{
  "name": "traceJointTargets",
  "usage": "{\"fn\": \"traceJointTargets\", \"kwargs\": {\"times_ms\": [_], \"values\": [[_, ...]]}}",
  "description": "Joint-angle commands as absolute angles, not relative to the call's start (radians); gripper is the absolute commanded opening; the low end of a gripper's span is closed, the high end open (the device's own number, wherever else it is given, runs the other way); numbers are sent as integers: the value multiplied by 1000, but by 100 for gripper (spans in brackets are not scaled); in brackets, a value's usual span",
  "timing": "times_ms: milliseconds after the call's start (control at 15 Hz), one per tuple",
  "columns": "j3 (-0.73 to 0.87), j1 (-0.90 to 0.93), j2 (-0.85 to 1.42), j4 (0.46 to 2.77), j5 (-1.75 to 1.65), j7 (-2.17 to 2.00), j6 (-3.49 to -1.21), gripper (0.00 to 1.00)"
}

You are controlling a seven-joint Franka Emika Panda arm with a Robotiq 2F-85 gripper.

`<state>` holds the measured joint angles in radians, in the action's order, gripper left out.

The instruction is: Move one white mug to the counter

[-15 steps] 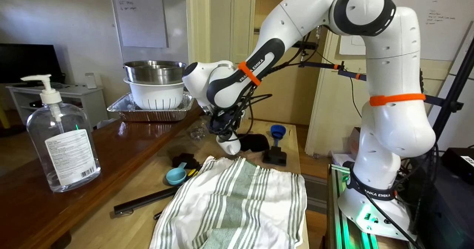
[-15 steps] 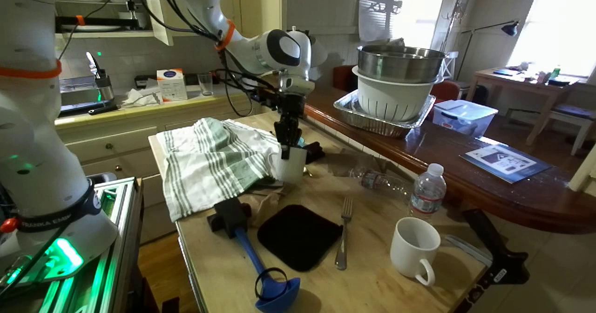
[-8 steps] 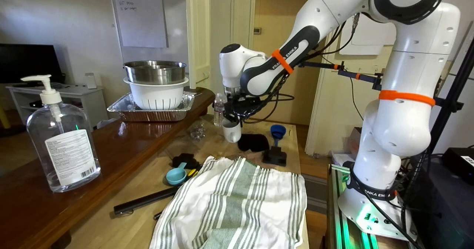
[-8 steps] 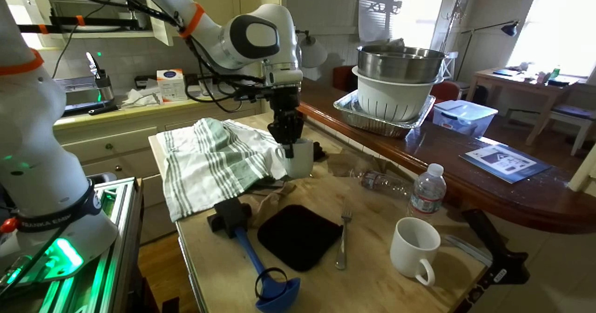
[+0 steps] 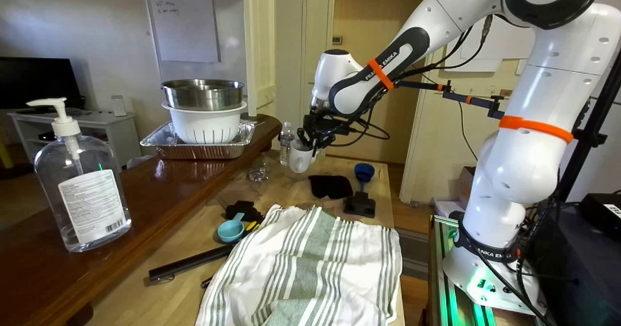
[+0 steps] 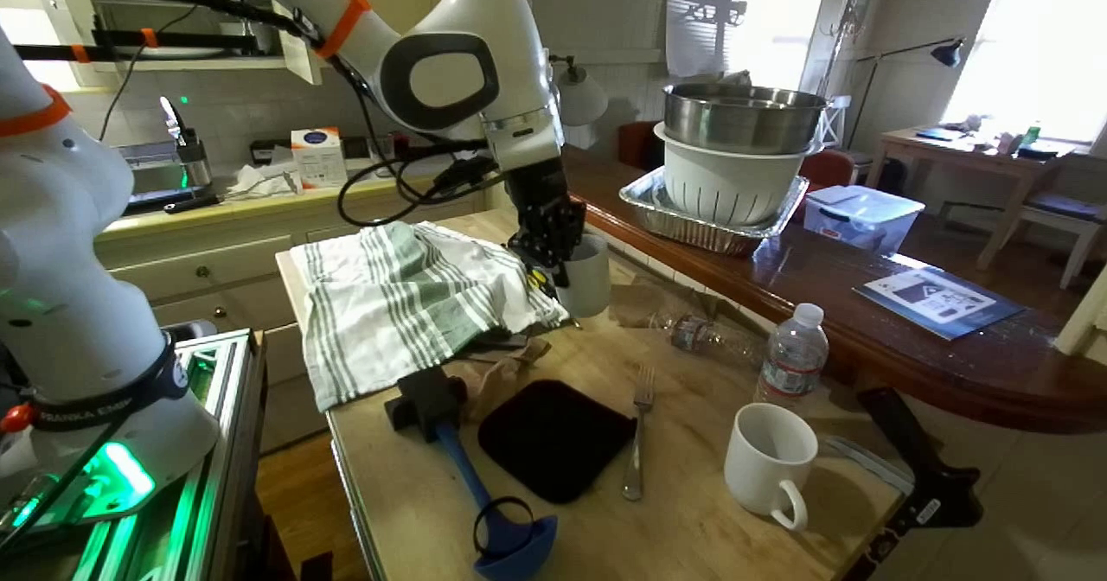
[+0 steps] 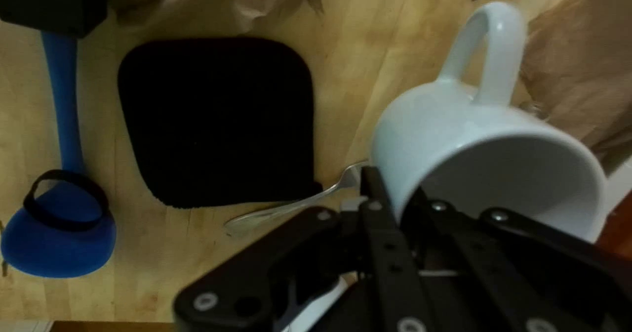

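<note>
My gripper [image 7: 395, 193] is shut on the wall of a white mug [image 7: 434, 124], one finger inside the rim and one outside. In both exterior views the gripper [image 5: 308, 144] [image 6: 558, 261] holds this mug [image 5: 301, 157] [image 6: 588, 285] in the air above the light wooden table, slightly tilted, below the counter's top. A second white mug [image 6: 768, 460] stands upright on the table in an exterior view. The dark brown counter [image 5: 160, 185] [image 6: 809, 283] runs along the table's side, higher than the table, beside the held mug.
On the counter stand a foil tray [image 6: 692, 228] with a white colander [image 6: 735, 185] and steel bowl [image 6: 745, 121], and a pump bottle [image 5: 82, 190]. On the table are a striped cloth [image 6: 398, 296], water bottle [image 6: 793, 356], fork [image 6: 638, 443], black pad [image 6: 553, 443], blue scoop [image 6: 519, 546] and saw [image 6: 925, 477].
My gripper has lifted the mug higher and carried it closer to the counter. The wrist now tilts more, and the arm has drawn up. The mug stays in the gripper throughout.
</note>
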<state>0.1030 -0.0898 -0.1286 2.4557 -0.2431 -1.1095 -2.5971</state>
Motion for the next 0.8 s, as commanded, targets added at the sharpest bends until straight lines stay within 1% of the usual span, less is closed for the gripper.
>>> {"fn": "traceJointTargets", "kwargs": {"times_ms": [0,267,400,467,533,733], "values": [[77,-100,-260,2393,-114,-1080,-2423,3],[67,-147,-273,2165,-108,-1132,-2116,3],[103,-164,-242,2024,-99,-1047,-1990,3],[123,-172,-205,1970,-88,-1000,-1962,3],[85,-168,-277,2088,-122,-1069,-2029,10],[118,-184,-235,2003,-114,-1013,-1987,10]]}}
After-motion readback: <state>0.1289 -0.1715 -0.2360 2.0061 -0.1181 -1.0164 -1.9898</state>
